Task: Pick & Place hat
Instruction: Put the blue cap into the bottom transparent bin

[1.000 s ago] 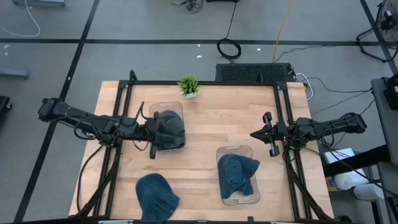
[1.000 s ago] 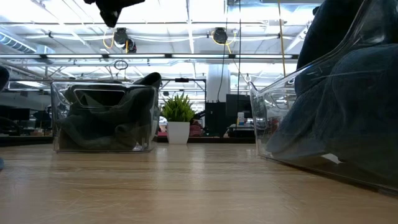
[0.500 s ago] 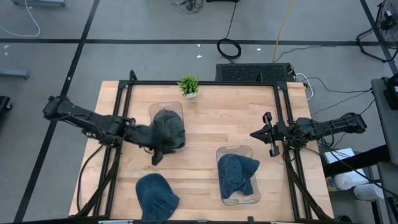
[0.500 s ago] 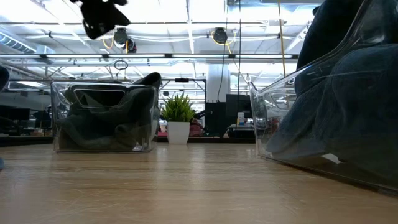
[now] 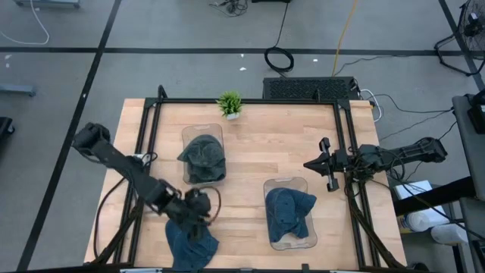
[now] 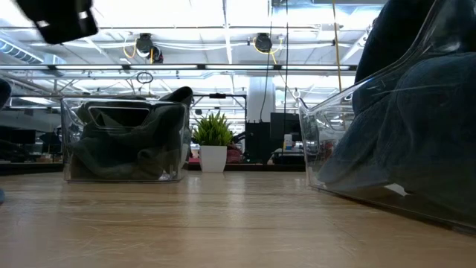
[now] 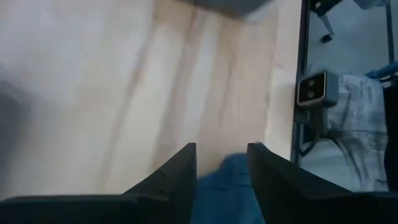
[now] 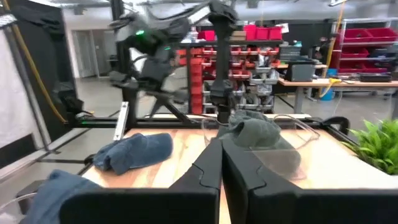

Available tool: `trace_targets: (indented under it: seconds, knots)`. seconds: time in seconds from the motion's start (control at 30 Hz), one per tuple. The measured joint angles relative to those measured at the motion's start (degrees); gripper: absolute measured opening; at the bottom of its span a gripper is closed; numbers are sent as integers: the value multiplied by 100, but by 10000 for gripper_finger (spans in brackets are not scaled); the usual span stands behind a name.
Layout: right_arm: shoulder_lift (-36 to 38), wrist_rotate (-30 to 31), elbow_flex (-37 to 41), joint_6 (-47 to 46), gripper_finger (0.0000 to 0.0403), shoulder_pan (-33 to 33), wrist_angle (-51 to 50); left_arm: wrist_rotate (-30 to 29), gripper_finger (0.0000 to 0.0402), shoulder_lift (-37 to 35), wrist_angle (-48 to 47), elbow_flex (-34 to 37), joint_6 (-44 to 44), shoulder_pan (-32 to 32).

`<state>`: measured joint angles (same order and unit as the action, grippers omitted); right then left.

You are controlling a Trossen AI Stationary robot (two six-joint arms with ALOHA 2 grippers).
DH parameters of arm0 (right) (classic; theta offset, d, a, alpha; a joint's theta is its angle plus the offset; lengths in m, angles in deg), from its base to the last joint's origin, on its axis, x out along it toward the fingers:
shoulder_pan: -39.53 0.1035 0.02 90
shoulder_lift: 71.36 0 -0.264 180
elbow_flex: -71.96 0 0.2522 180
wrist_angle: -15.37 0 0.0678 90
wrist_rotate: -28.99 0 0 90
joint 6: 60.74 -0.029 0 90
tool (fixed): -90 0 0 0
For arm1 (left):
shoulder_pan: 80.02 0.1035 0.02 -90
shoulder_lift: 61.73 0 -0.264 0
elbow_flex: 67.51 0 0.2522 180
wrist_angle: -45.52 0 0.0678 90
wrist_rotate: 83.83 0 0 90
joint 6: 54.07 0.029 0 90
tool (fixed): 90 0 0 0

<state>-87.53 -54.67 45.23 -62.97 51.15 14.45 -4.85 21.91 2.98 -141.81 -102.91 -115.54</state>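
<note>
A blue hat (image 5: 188, 241) lies flat on the table near its front left corner, also visible as the blue hat (image 8: 134, 150) in the right wrist view. My left gripper (image 5: 198, 218) hangs just over the hat's far edge, tipped downward and open; the blue hat (image 7: 225, 186) shows past the gap between the fingers. I see no touch. A grey-green hat (image 5: 203, 155) sits in a clear bin (image 5: 201, 130) at the far left. Another blue hat (image 5: 289, 214) fills a second clear bin (image 5: 286, 183). My right gripper (image 5: 321, 163) waits shut at the table's right edge.
A small potted plant (image 5: 229, 104) stands at the far edge. A black frame (image 5: 250, 101) runs around the table. In the low view the grey hat's bin (image 6: 123, 141) stands at the left and the blue hat's bin (image 6: 394, 126) looms close on the right. Bare wood (image 5: 250, 152) lies between the bins.
My left gripper has swung from over the grey-green hat's bin toward the table's near edge, sinking and tipping downward, and now hangs over the blue hat on the table. The grey-green hat stays in its bin.
</note>
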Motion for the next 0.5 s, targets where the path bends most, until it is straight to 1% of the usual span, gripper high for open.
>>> trace_targets:
  seconds: [0.07,0.17,0.3,0.4,0.5]
  knots:
    - [-5,127,52,18,0,0,93,48,148,246,199,0,-247,-162]
    - [3,265,76,-9,0,-2,269,55,148,485,522,0,-360,-366]
    - [-3,250,80,-41,0,8,299,-38,148,572,486,0,-277,-497]
    - [-3,188,80,-115,0,9,299,-150,148,568,523,0,-273,-510]
    - [-3,-70,80,-117,0,9,299,-213,147,568,495,0,-271,-508]
